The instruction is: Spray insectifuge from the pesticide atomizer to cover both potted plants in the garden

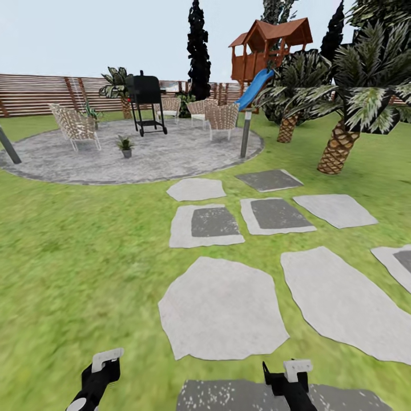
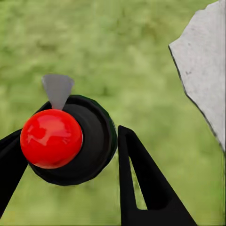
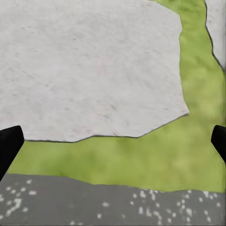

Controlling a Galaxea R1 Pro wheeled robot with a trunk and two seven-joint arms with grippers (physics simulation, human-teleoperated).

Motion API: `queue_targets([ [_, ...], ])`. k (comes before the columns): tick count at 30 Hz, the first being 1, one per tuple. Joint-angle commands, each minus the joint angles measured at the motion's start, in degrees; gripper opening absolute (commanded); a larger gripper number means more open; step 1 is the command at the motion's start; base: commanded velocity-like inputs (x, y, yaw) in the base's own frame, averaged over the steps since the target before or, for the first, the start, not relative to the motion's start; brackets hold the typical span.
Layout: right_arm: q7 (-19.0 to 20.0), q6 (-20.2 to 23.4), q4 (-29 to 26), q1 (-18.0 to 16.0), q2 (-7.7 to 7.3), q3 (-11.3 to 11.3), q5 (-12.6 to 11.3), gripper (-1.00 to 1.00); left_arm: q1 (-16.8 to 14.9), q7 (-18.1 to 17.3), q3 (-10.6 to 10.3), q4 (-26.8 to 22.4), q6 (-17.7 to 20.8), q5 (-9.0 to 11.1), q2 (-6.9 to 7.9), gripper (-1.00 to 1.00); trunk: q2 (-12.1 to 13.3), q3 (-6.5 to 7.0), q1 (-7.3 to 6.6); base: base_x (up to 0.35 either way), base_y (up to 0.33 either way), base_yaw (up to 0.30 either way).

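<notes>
Far ahead on round paving (image 1: 171, 154): two potted plants (image 1: 125, 146), chairs (image 1: 74, 127), grill (image 1: 145, 101). Both tools low over lawn (image 1: 74, 257); right tool (image 3: 113, 141) spread, left tool (image 2: 70, 155) gripping the atomizer.

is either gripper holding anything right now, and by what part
The pesticide atomizer is held. The right gripper is open over paving and grass; the left gripper has its black top, below the red knob, gripped between its fingers.

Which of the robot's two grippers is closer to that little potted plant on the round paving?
Left. The left gripper sits almost in line below the far-off potted plant; the right gripper is farther to the side. Both are far away.
</notes>
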Motion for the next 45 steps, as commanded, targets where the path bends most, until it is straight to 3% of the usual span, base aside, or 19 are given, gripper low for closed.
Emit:
queue_targets([
  [1, -0.02, -0.15, 0.05, -0.03, -0.01, -0.01, 0.43, 1.00, 0.00, 0.08, 0.05, 0.03, -0.19, 0.05, -0.01, -1.00, -0.01, 0.05, 0.02, 0.274, -0.168, 0.000],
  [12, -0.02, -0.15, 0.05, -0.03, -0.01, 0.01, 0.44, 1.00, -0.01, 0.05, 0.02, 0.03, -0.20, 0.05, 0.06, -1.00, -0.01, 0.94, 0.02, 0.288, -0.168, 0.000],
  [33, -0.02, -0.16, 0.05, -0.03, -0.01, 0.07, 0.40, 1.00, -0.06, 0.05, 0.01, 0.03, -0.29, 0.05, 0.08, -1.00, -0.01, 1.01, 0.02, 0.301, -0.153, 0.002],
  [45, -0.02, -0.17, 0.13, -0.02, -0.01, 0.07, 0.37, 1.00, -0.05, 0.05, 0.01, 0.04, -0.12, 0.05, 0.08, -1.00, -0.01, 1.01, 0.02, 0.313, -0.130, 0.182],
])
